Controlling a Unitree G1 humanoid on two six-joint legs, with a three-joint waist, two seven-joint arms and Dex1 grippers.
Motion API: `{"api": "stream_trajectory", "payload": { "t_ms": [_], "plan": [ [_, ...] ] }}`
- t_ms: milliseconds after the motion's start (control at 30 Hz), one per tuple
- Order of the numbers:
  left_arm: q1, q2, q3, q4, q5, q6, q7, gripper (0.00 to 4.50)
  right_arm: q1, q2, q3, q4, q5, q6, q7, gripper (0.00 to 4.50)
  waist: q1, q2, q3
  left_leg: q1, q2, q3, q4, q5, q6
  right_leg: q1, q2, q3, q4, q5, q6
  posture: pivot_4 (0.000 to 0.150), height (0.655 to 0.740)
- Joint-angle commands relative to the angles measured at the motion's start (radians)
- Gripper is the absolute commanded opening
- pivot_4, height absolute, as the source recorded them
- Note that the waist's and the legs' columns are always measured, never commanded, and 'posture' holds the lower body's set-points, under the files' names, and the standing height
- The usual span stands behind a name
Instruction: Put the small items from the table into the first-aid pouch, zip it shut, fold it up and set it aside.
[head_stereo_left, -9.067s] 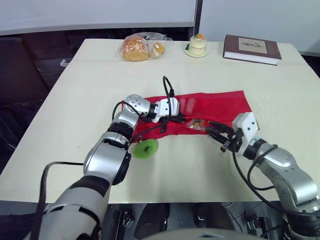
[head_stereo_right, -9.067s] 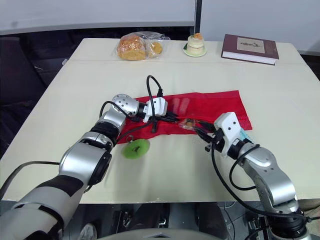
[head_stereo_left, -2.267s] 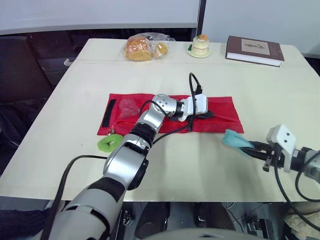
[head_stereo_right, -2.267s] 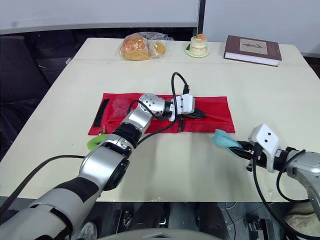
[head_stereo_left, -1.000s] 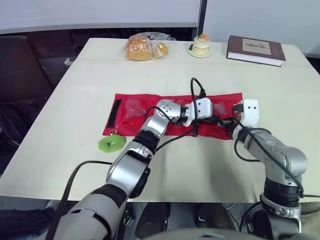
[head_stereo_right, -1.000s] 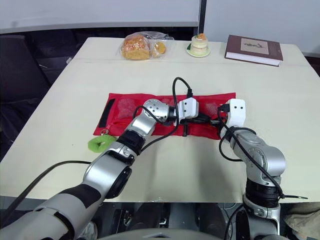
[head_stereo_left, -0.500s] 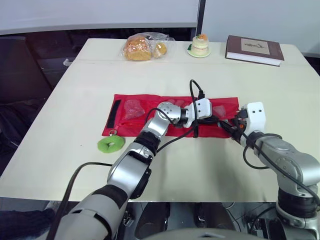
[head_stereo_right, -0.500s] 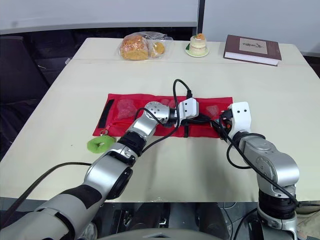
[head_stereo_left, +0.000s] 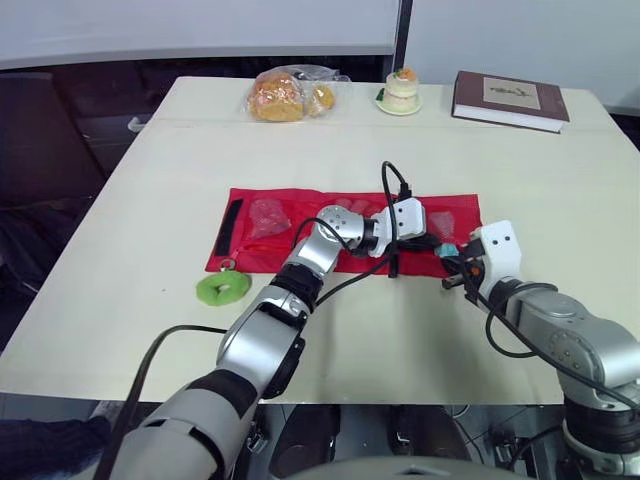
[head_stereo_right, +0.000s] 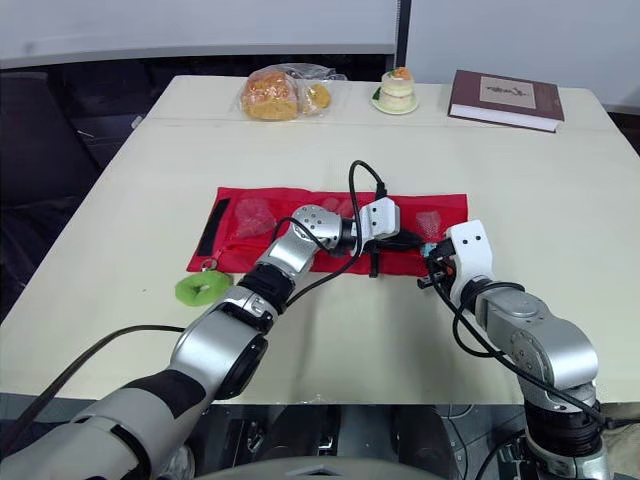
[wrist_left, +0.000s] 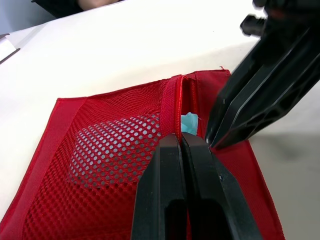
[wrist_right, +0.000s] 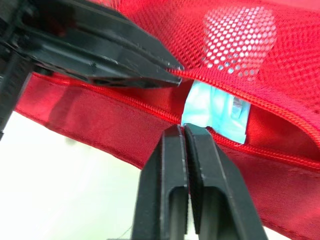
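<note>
The pouch (head_stereo_left: 300, 205) lies flat near the middle of the desk (head_stereo_left: 150, 200), well apart from all four edges. A broad band of pale desk top runs along its far side and a narrower one along its near side. It is bright red, with mesh pockets showing pale shapes behind them. A black strap (head_stereo_left: 229, 215) sits at its left end, and a zipper rim runs along the near long edge. Its long axis runs left to right across the desk, and the opening faces us.

A light blue packet (wrist_right: 215, 107) sits in that opening near the right end, partly tucked behind the zipper rim.

Our left claw (wrist_left: 181, 140) reaches in from the left over the pouch, fingers pressed together with the red rim pinched between them, just beside the packet. Our right claw (wrist_right: 182, 129) comes from the near right, its fingers closed tight, tips touching the packet's lower corner. We cannot tell whether it actually grips that corner. The two claws are very near each other at the pouch's right end.

A green ring (head_stereo_left: 223, 288) lies just off the pouch's near left corner. Along the far edge, well apart from the pouch, stand a bag of bread (head_stereo_left: 285, 95), a small cake (head_stereo_left: 402, 90) and a book (head_stereo_left: 510, 98).
</note>
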Motion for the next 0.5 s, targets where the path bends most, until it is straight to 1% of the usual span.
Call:
{"api": "stream_trajectory", "payload": {
  "t_ms": [33,100,200,267,400,500],
  "plan": [
    [-0.001,-0.016,-0.012,-0.055,-0.015,-0.006,-0.024,0.00,-0.054,0.037,0.025,0.087,-0.064,-0.106,-0.037,0.03,-0.001,0.001,0.000,0.000,0.000,0.000,0.000,0.000,0.000,0.000,0.000,0.000,0.000,0.000,0.000,0.150,0.7289],
    [0.007,-0.017,-0.015,-0.065,-0.014,-0.004,-0.030,0.00,-0.068,0.045,0.025,0.118,-0.092,-0.146,-0.049,0.03,0.000,0.001,0.000,0.000,0.000,0.000,0.000,0.000,0.000,0.000,0.000,0.000,0.000,0.000,0.000,0.150,0.7289],
    [0.021,-0.016,-0.023,-0.082,-0.011,-0.004,-0.036,0.00,-0.072,0.003,0.072,0.150,-0.163,-0.275,-0.025,0.03,0.001,0.001,0.000,0.000,0.000,0.000,0.000,0.000,0.000,0.000,0.000,0.000,-0.001,0.000,0.000,0.150,0.7289],
    [0.030,-0.016,-0.029,-0.091,-0.010,-0.003,-0.037,0.00,-0.059,-0.001,0.081,0.148,-0.171,-0.311,-0.007,0.03,0.001,0.001,0.000,0.000,-0.001,0.001,0.000,0.000,0.000,0.000,0.000,0.000,-0.002,0.000,0.000,0.150,0.7289],
    [0.031,-0.019,-0.032,-0.088,-0.009,-0.001,-0.030,0.00,0.013,-0.031,0.077,0.054,-0.128,-0.345,0.080,0.03,0.002,0.001,0.000,0.000,0.000,-0.001,-0.001,0.000,0.000,0.000,0.000,-0.001,-0.001,0.000,0.000,0.150,0.7289],
    [0.018,-0.031,-0.030,-0.065,-0.005,0.008,-0.007,0.00,0.136,-0.116,0.031,-0.059,-0.089,-0.408,0.198,0.03,0.008,0.001,0.000,-0.001,-0.001,-0.001,-0.001,0.000,0.000,0.000,0.000,0.000,-0.002,0.000,0.000,0.150,0.7289]
  ]
}}
